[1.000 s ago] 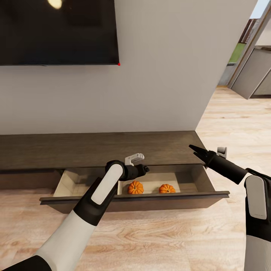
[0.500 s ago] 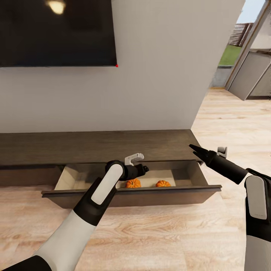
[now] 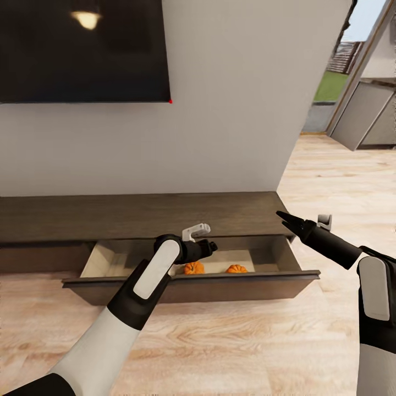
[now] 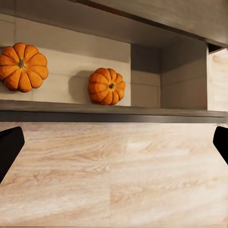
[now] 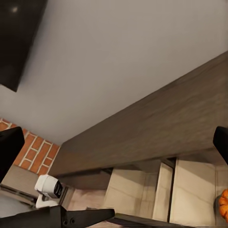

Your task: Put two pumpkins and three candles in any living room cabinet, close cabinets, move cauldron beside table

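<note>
Both pumpkins [image 3: 193, 268] [image 3: 237, 268] lie side by side in the open drawer [image 3: 247, 285] of the long dark-brown cabinet [image 3: 110, 217], half hidden behind the drawer front. My left gripper [image 3: 212, 247] hovers over the drawer's front edge, just above the left pumpkin. In the left wrist view its fingers stand wide apart, with nothing between them, and both pumpkins [image 4: 23, 66] [image 4: 107, 86] rest on the light tan drawer bottom beyond. My right gripper [image 3: 282, 216] hangs open above the drawer's right end. The right wrist view shows the cabinet top [image 5: 156, 128] and part of one pumpkin [image 5: 223, 204].
A black TV [image 3: 82, 49] hangs on the white wall above the cabinet. Light wood floor [image 3: 247, 341] lies in front of the drawer. To the right, a doorway [image 3: 352, 99] opens past the wall's corner. Red brick [image 5: 28, 147] appears in the right wrist view.
The whole head view has shifted, so the camera moved: the drawer looks smaller and flatter and the pumpkins sit lower behind its front. Both arms hold the same pose.
</note>
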Motion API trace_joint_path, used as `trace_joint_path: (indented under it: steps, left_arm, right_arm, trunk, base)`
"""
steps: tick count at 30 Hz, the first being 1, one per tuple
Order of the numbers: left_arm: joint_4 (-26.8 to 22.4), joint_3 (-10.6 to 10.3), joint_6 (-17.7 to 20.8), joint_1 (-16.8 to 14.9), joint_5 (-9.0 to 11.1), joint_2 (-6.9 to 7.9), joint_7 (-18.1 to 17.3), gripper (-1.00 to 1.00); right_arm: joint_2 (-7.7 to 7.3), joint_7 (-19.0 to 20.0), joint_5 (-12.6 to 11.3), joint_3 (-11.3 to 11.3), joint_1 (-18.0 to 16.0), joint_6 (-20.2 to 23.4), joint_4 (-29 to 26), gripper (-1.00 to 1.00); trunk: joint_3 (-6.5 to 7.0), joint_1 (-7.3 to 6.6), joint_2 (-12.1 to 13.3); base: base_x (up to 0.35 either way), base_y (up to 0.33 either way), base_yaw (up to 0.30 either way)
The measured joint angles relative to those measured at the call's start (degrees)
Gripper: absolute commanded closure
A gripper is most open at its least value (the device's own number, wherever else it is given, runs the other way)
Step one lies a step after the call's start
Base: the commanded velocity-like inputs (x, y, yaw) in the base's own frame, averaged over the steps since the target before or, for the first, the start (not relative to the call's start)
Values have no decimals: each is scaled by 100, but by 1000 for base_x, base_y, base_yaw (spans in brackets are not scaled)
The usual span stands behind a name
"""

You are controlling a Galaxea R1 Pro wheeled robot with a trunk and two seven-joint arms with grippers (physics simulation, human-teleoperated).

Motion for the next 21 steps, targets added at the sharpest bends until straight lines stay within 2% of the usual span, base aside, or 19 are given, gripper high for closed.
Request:
trace_joint_path:
  steps: [11,16,18,20,21]
  left_arm:
    - [21,-4,0,0,6,0,10,-100]
    - [29,-9,-6,0,-4,0,6,-100]
    - [24,-106,-11,0,-15,0,12,-100]
    - [13,-463,-58,1,-74,0,50,-100]
    - [11,-573,-98,1,-106,0,77,-100]
  right_arm:
    - [0,-1,2,2,0,0,8,-100]
    - [11,-2,6,5,21,-1,9,-100]
    - [16,-2,8,7,35,-3,9,-100]
    - [22,-5,18,8,46,-19,9,-100]
    - [23,-5,20,8,49,-29,9,-100]
  trunk:
    - [98,1,0]
    - [143,-1,0]
    - [161,-2,0]
    - [179,-2,0]
    - [188,-2,0]
  base:
    - [-304,-93,0]
    - [-141,-72,0]
    - [-36,-19,0]
    - [-18,-10,0]
    - [-8,-4,0]
